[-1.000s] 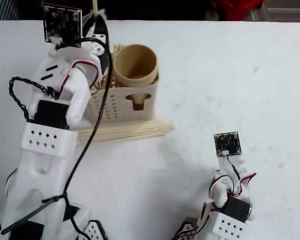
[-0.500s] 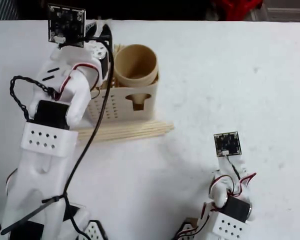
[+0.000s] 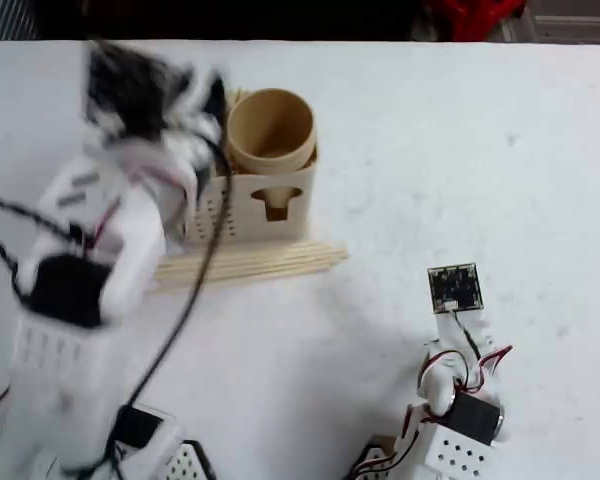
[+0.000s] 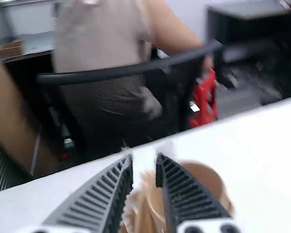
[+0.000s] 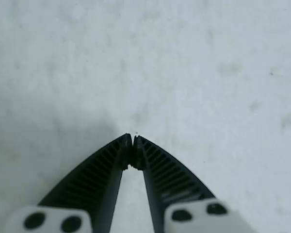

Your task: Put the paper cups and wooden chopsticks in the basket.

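At the left, the left arm hung over the near-left corner of the basket (image 3: 248,212), and its wrist view showed the left claw (image 4: 143,167) with its fingers parted by a narrow gap, nothing visibly pinched at the tips, just above the basket's contents. A paper cup (image 3: 270,128) stood upright inside the basket, with what looked like a few sticks tucked beside it. A bundle of wooden chopsticks (image 3: 250,263) lay flat on the bench (image 3: 480,150), just in front of the basket's front wall, not yet put away. Far to the right, well apart from all this, the right claw (image 5: 132,141) was closed on nothing, tips touching, over bare bench. The likely trouble was the bundle: thin sticks lying flat could roll or scatter under a pinch, and an arm working that close could catch the rim and shove the basket or tip the cup.
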Robot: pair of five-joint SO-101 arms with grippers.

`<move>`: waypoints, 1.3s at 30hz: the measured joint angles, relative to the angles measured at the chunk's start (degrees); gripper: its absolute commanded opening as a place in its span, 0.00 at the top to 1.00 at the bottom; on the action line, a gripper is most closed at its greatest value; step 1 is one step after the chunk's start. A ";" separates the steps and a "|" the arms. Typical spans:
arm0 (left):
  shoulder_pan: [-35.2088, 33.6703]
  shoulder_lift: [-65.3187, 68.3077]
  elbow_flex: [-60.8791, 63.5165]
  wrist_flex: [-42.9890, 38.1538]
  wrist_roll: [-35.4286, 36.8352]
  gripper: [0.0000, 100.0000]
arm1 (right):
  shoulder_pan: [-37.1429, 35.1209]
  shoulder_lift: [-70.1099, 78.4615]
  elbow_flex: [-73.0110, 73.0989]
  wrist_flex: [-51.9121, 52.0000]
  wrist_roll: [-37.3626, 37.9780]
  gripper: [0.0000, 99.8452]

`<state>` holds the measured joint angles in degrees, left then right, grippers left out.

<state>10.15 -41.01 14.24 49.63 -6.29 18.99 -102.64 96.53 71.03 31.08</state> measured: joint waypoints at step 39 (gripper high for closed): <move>10.73 46.77 19.43 2.37 -39.82 0.90 | 0.00 0.00 0.00 0.00 0.00 0.98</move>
<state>20.88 5.76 33.67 52.00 -46.11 18.99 -102.64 96.53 71.03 31.08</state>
